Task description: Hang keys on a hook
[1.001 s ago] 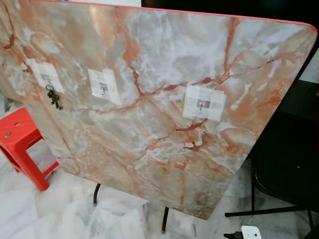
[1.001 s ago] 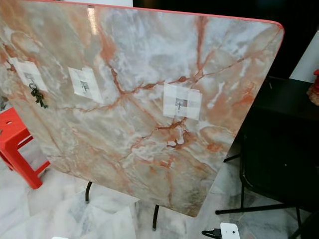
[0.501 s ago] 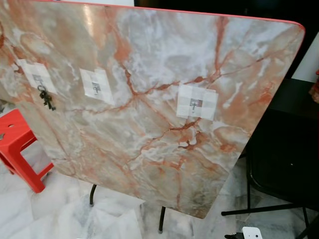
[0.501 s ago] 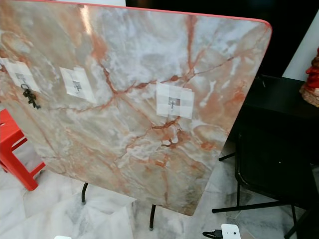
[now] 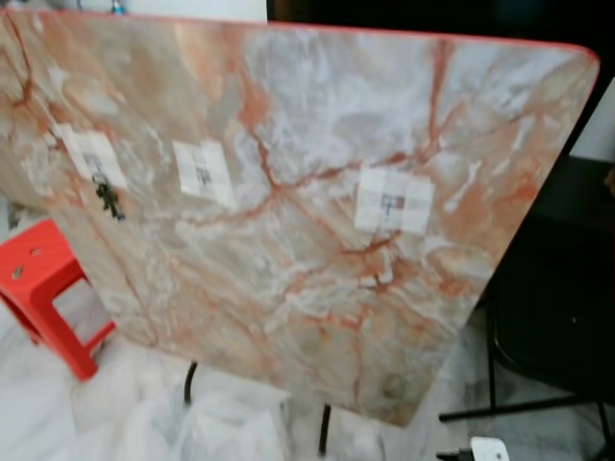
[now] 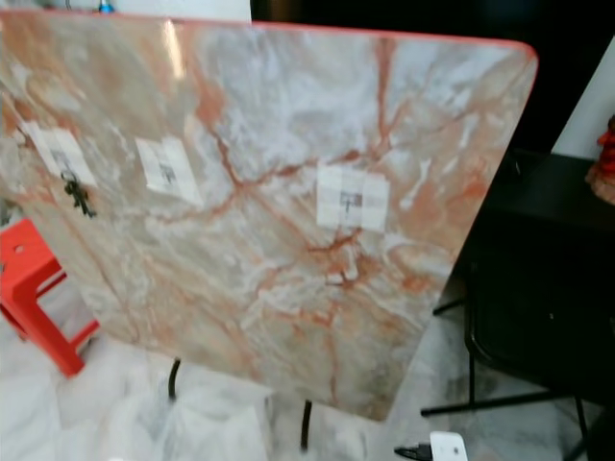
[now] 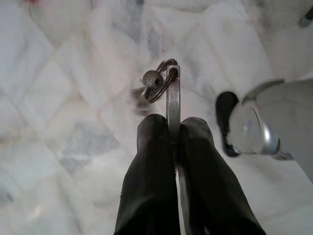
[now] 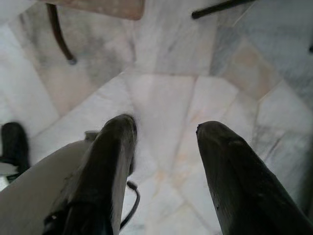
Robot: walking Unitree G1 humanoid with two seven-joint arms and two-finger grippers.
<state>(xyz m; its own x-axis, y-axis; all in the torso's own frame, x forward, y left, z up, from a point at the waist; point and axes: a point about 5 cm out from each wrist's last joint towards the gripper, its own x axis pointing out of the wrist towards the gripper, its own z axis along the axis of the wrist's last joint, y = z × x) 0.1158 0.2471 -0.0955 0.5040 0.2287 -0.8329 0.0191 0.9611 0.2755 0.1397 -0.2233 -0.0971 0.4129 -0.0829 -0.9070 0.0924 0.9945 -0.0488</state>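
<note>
The left end effector (image 7: 173, 134) is clamping a flat metal key with a ring (image 7: 166, 85) above the marble floor, the right end effector (image 8: 164, 129) is hanging spread and empty, and two bare hooks (image 5: 203, 175) (image 5: 390, 203) on the upended marble-patterned desk (image 5: 317, 317) are awaiting it, beside a dark key bunch (image 5: 107, 197) already hanging.

One marble-patterned tabletop (image 5: 307, 288) stands tipped on edge, with two of its dark legs (image 5: 189, 380) showing beneath. Three white hook patches (image 5: 393, 201) are stuck across it, and one bunch of keys (image 5: 107, 197) hangs at the leftmost patch. One red stool (image 5: 43, 298) stands at the left, one black chair frame (image 5: 538, 327) at the right. Each wrist view shows two black fingers (image 8: 110, 161); one key with its ring (image 7: 164, 85) is pinched between the left pair
</note>
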